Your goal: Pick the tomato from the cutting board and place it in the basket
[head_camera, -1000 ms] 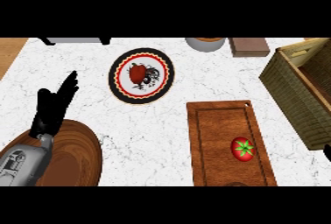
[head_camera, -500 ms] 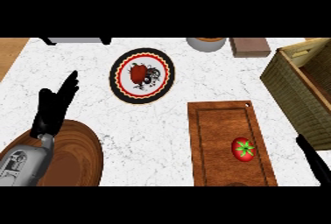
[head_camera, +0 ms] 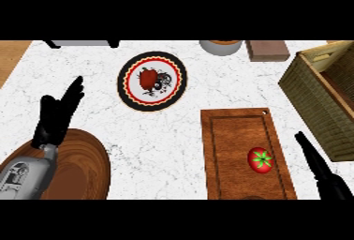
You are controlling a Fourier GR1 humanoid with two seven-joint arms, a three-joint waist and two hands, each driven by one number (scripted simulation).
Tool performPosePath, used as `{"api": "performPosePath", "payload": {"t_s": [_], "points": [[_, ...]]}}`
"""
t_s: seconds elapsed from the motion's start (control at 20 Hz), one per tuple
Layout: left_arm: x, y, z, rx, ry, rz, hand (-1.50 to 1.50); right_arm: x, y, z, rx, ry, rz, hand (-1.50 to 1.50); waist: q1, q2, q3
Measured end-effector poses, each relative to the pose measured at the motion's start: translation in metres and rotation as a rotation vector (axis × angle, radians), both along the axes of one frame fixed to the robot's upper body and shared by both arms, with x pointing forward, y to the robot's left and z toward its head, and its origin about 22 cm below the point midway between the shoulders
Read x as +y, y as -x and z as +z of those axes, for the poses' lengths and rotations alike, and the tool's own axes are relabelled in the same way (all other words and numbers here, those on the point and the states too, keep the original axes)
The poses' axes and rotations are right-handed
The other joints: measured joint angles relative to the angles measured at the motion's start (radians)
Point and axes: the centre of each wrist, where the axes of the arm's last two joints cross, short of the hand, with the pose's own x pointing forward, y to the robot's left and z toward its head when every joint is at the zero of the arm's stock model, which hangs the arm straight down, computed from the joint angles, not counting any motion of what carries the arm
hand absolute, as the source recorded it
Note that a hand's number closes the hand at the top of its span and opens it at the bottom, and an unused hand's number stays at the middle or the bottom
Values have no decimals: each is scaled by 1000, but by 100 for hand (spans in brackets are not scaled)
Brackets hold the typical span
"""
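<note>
Higher now, right hand (head_camera: 316, 160), fingers straight, reaches beside the red, green-capped tomato (head_camera: 260, 160).

The basket (head_camera: 313, 93) runs off the right edge. Of the right robot hand (head_camera: 317, 161), lower right, straight fingers and part of the hand behind them show. The board (head_camera: 235, 140) is cut off below.

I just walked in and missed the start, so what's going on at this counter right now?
A robot is set to move the tomato from the wooden cutting board into the wicker basket at the right. The tomato lies on the board, untouched. The right hand is open, fingers straight, beside the board's right edge near the tomato, holding nothing. The left hand rests open at the left, fingers up, by a round wooden tray. A patterned plate sits further back.
</note>
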Motion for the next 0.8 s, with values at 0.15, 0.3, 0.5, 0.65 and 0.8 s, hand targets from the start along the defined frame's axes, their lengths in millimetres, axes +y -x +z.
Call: {"api": "performPosePath", "payload": {"t_s": [0.15, 0.3, 0.5, 0.65, 0.8], "points": [[0, 2, -3, -22, -6, 1, 0, 8, -5, -5, -3, -1, 4, -150, -1, -1, 1], [-2, 0, -2, -14, -10, -1, 0, 9, -13, -9, 4, -4, 6, -150, 0, -1, 2], [-1, 3, -1, -22, -11, 2, 0, 17, -19, -18, 13, 1, 0, -150, 0, -1, 1], [2, 5, 2, -20, -8, 2, 0, 20, -26, -22, 37, 0, 4, -150, 1, 0, 0], [2, -1, 0, -7, -11, 4, 0, 22, -34, -24, 58, -1, 4, -150, 0, 0, 1]]}}
